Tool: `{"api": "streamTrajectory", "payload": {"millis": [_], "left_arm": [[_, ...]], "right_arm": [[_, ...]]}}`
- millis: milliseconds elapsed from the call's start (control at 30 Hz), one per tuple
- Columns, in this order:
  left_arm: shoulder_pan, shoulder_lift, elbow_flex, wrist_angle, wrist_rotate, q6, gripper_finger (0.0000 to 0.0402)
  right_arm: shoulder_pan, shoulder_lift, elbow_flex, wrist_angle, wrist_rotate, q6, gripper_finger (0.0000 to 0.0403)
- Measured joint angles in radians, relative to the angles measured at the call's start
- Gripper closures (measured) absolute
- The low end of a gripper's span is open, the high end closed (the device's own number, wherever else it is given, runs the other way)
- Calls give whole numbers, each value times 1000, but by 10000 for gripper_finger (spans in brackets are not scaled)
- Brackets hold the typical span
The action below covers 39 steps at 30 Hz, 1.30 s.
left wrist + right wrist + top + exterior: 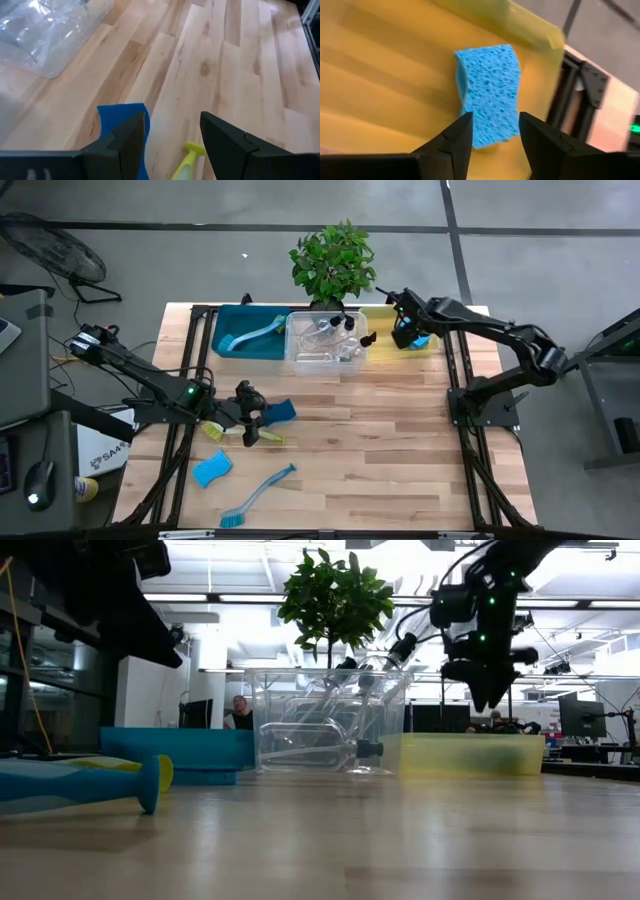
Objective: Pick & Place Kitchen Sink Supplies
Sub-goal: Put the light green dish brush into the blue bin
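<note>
Right wrist view: the right gripper (pixel 492 131) hangs over the yellow bin (pixel 380 90), fingers parted, a blue sponge (pixel 490 95) just beyond their tips, loose in the bin.
Left gripper (pixel 170 135): low over the table (pixel 225 65), well apart from the yellow bin, fingers part open, gripping nothing.
Second sponge (pixel 122 117): beside one left finger.
Yellow-green brush (pixel 187 160): its handle end between the left fingers.

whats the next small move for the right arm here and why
Probably lift the right gripper straight up out of the yellow bin. Its fingers stand open, and the blue sponge looks to be lying on the bin floor beyond them, apparently let go. Meanwhile the left gripper hangs open over another blue sponge and a yellow-green brush on the table.
</note>
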Motion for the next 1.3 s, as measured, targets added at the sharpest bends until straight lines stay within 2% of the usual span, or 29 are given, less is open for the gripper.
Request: {"api": "streamTrajectory", "payload": {"millis": [333, 500, 733, 900, 1033, 1300], "left_arm": [[0, 0, 121, -272, 102, -101, 213], [-12, 0, 127, -318, 159, -177, 213], [-126, 0, 127, -349, 112, -296, 213], [-232, 0, 127, -354, 59, -381, 213], [-296, 0, 127, -371, 34, -384, 213], [-321, 1, 124, -589, 81, -362, 213]], "right_arm": [[98, -35, 49, -212, 83, 57, 249], [195, -136, 49, -275, 134, 124, 249], [368, -309, 40, -305, 162, 229, 249], [483, -394, -25, -302, 169, 291, 249], [565, -431, -97, -294, 169, 336, 249], [717, -453, -249, -173, 115, 353, 249]]}}
